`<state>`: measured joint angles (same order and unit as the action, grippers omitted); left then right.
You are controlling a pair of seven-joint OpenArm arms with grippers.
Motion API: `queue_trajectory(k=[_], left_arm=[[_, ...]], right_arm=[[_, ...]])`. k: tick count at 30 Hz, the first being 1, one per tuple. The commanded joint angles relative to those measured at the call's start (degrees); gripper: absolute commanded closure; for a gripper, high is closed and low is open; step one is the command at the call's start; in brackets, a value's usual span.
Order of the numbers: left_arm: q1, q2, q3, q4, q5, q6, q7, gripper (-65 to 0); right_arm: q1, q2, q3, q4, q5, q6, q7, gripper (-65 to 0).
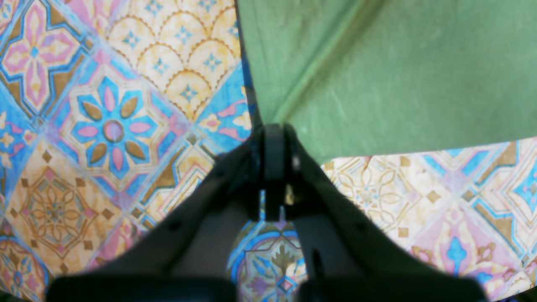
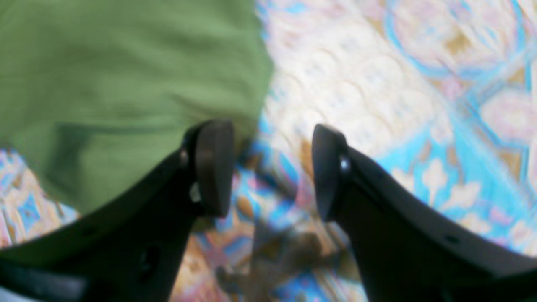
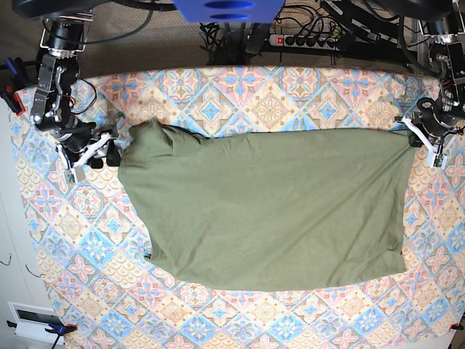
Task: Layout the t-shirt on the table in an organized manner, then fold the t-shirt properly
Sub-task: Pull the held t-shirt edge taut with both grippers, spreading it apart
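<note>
The t-shirt (image 3: pixel 269 207) lies spread wide across the patterned counter (image 3: pixel 240 91), its top edge drawn nearly straight between the two arms. That looks like the layout step of the task: the cloth is pulled taut from one end so that it flattens before any fold is made.

The left gripper (image 1: pixel 273 138) has its jaws pressed together on a corner of the green fabric. In the left wrist view the cloth fans away from the closed tips, with a crease running off from the pinch point, so this corner is clamped and under tension.

The right gripper (image 2: pixel 272 167) has its jaws standing well apart with nothing between them; only the counter's tiles show in the gap. The t-shirt's bunched edge lies just beside one pad (image 2: pixel 214 167), on its outer side, and whether it touches is unclear in the blur. This end of the garment looks rumpled and rounded, so it probably needs straightening.
</note>
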<state>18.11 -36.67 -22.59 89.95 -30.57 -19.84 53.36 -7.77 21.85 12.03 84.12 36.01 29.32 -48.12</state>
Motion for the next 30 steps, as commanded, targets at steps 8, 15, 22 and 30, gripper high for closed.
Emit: queue_trajectory(k=[8,15,22,30], left_arm=[[-0.31,-1.36,-0.58,0.82,-0.42,0.10,-1.01,0.0],[-0.31,-1.36,-0.58,0.82,-0.42,0.10,-1.01,0.0],[-0.31,-1.36,-0.58,0.82,-0.42,0.10,-1.01,0.0],[-0.31,-0.92,-0.58,0.82,-0.33,0.10,-1.01,0.0]], right_arm=[[3.77,0.00,-0.12,-2.23,1.22,0.53,1.04,-29.3],[3.95,-3.08,-0.12,-2.40,1.05,0.53,1.04,-29.3],[6.67,-5.19,-0.12,-6.71,1.05,0.61,1.04,-29.0],[7.55,-7.56,0.41,-8.29,1.13,0.61,1.30,-22.7]])
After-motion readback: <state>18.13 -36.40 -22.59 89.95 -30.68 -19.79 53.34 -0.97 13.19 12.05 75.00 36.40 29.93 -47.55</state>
